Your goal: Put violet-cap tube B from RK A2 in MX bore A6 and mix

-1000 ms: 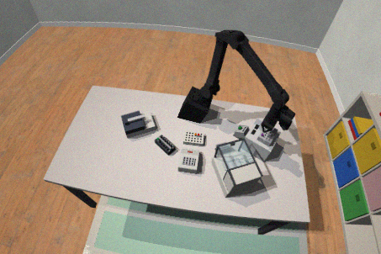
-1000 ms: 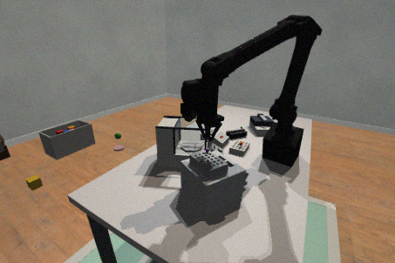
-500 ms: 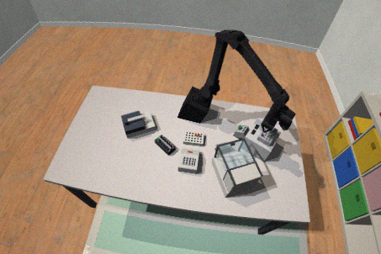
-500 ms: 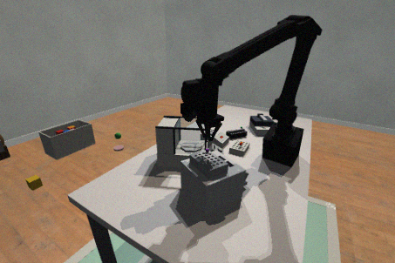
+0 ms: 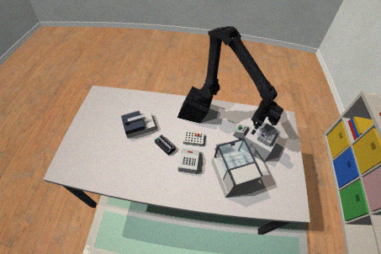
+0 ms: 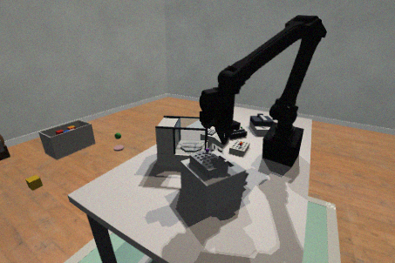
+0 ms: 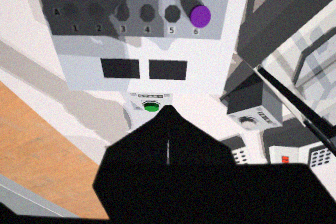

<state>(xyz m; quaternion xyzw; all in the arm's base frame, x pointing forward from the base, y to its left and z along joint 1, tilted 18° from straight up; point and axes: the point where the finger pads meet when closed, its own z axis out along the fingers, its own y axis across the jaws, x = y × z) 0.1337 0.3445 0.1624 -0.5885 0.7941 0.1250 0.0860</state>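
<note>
Fingers clenched empty above the green START key (image 7: pixel 151 106), visible only from the wrist.

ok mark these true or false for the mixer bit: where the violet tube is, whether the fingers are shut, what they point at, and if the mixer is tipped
1. The violet-capped tube sits in bore A6 of the mixer. True.
2. The fingers stand wide apart. False: they are shut together, with nothing between them.
3. The gripper points at the green START key. True.
4. The gripper holds the tube. False: the tube stands free in its bore.
5. The mixer lies tipped on its side. False: it stands level on the table.
</note>
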